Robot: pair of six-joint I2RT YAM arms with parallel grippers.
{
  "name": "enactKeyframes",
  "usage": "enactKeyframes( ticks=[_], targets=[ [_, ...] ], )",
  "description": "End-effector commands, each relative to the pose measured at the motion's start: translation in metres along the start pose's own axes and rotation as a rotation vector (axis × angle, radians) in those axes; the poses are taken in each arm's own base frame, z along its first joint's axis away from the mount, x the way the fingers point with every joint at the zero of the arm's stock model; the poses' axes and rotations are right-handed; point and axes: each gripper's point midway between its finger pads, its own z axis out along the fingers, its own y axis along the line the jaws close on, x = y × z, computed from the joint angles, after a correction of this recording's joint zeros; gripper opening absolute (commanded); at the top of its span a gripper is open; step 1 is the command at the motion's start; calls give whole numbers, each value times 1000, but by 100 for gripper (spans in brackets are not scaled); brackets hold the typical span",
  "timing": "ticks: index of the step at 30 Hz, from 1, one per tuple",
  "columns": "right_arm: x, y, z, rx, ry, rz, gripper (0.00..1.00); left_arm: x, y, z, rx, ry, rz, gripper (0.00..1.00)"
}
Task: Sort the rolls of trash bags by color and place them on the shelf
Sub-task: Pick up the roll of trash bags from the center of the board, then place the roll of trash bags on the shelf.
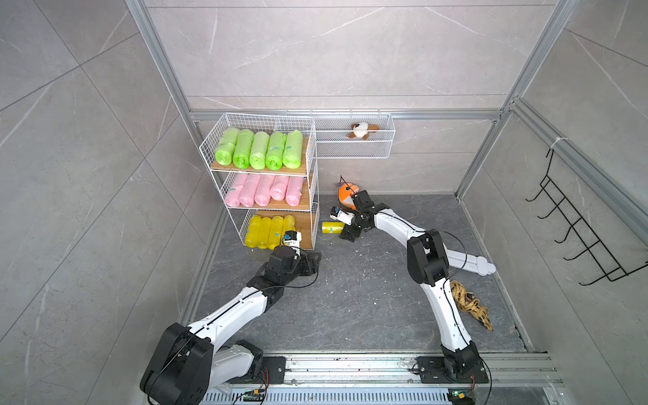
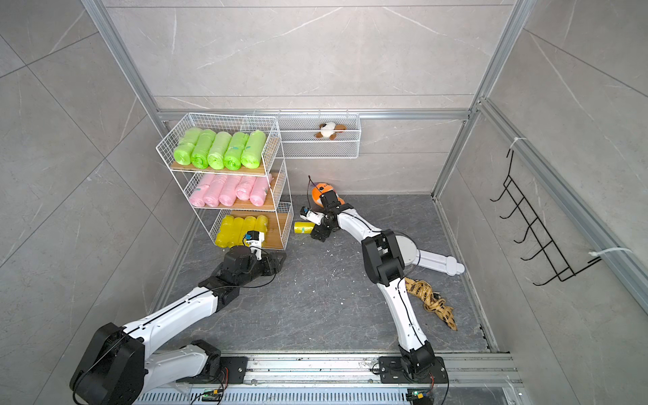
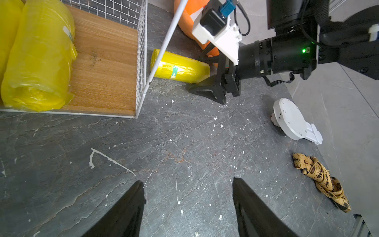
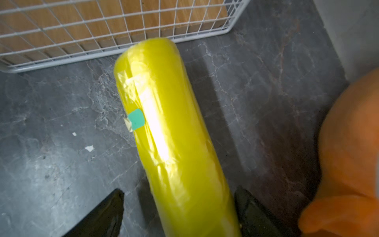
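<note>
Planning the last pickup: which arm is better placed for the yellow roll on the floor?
Right: the right gripper straddles one end of the yellow roll; the left gripper hovers empty by the shelf.

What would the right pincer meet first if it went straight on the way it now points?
The yellow roll, lying between the right pincer's open fingers; beyond it, the floor.

Roll [image 1: 333, 227] on floor [image 1: 350, 298], just rt of shelf [image 1: 303, 228].
</note>
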Motion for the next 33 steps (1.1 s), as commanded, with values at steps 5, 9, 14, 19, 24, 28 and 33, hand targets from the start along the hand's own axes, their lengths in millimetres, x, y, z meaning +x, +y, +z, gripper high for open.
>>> enactKeyframes(
  ticks=[5, 9, 14, 19, 24, 28, 33],
  targets=[
    [3, 25, 2, -108, 48, -47, 66, -12, -5, -6, 1, -40, 32, 71],
    [-3, 31, -11, -106, 6, -38, 51, -11, -3, -9, -3, -48, 31, 71],
    [-11, 32, -43, -45, -55, -10, 40, -13, -5, -14, 12, -70, 25, 71],
    [-17, 42, -95, 44, -142, 38, 39, -19, -22, -18, 104, -102, 13, 75],
    [-11, 80, -142, 73, -236, 74, 39, -15, -49, -21, 256, -47, 1, 82],
    [-8, 122, -167, 73, -264, 54, 39, -12, -69, -27, 371, 4, -56, 85],
    [-11, 167, -189, 38, -314, 27, 40, -10, -86, -39, 474, 37, -71, 89]
  ],
)
